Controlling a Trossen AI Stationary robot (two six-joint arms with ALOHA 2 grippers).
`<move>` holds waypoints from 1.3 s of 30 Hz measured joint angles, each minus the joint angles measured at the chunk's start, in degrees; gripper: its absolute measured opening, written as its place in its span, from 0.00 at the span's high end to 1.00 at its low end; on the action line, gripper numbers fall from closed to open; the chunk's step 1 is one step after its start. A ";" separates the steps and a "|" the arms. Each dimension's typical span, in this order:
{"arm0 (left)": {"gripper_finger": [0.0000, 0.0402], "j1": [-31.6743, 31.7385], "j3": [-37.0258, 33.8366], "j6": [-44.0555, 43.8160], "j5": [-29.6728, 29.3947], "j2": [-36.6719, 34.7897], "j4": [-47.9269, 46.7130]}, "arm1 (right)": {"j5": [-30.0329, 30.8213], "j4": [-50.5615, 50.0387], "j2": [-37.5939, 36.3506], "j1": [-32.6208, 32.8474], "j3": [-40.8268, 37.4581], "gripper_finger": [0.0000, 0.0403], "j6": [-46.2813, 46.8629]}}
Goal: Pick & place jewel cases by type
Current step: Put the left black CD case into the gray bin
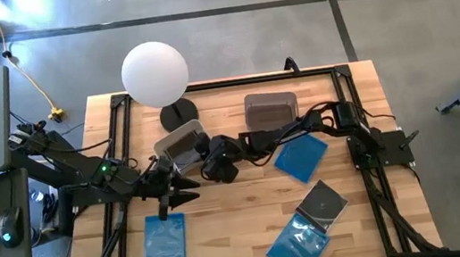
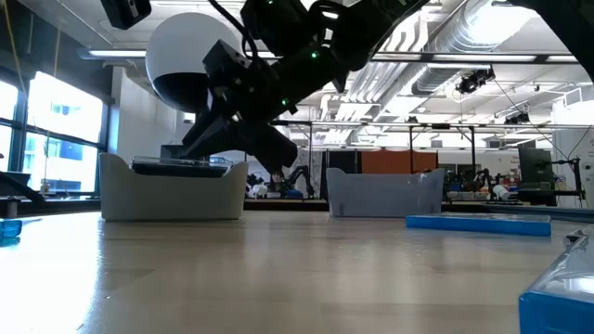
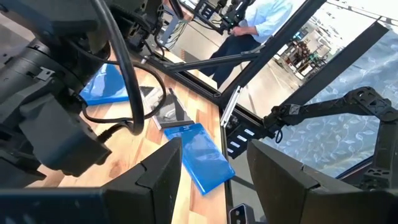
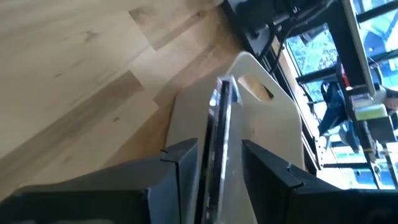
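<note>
Edgewise, the right hand (image 4: 214,163) pinches a clear jewel case (image 4: 217,124) above the tub (image 4: 273,134); left hand (image 3: 211,174) open.

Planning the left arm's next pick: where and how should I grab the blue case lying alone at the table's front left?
Probably from the side. That blue jewel case lies flat on the table, thin, with its edges free, so pinch one edge across its thickness. The open left hand hangs high above the table.

left tub (image 1: 181,142) beside right tub (image 1: 270,108), lamp (image 1: 156,74) behind
</note>
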 joint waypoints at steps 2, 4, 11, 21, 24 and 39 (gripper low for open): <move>0.55 0.00 0.00 0.00 0.00 0.00 0.01 | -0.24 1.03 0.01 0.00 0.00 0.72 0.00; 0.55 0.00 0.00 0.00 0.00 0.00 0.01 | -0.10 2.95 0.02 0.02 0.00 0.72 0.09; 0.55 0.00 0.00 0.01 -0.04 0.00 0.32 | 0.05 4.07 1.86 -0.02 0.00 0.72 1.59; 0.55 0.00 0.02 0.48 -0.17 0.00 0.03 | 5.41 9.16 4.50 -0.66 0.00 0.72 -0.07; 0.55 0.00 0.02 0.52 -0.17 0.00 0.03 | 5.15 8.84 4.52 -1.26 0.00 0.72 0.03; 0.55 0.00 0.02 0.61 0.50 0.00 0.01 | 5.33 7.98 4.50 -2.71 0.00 0.74 0.07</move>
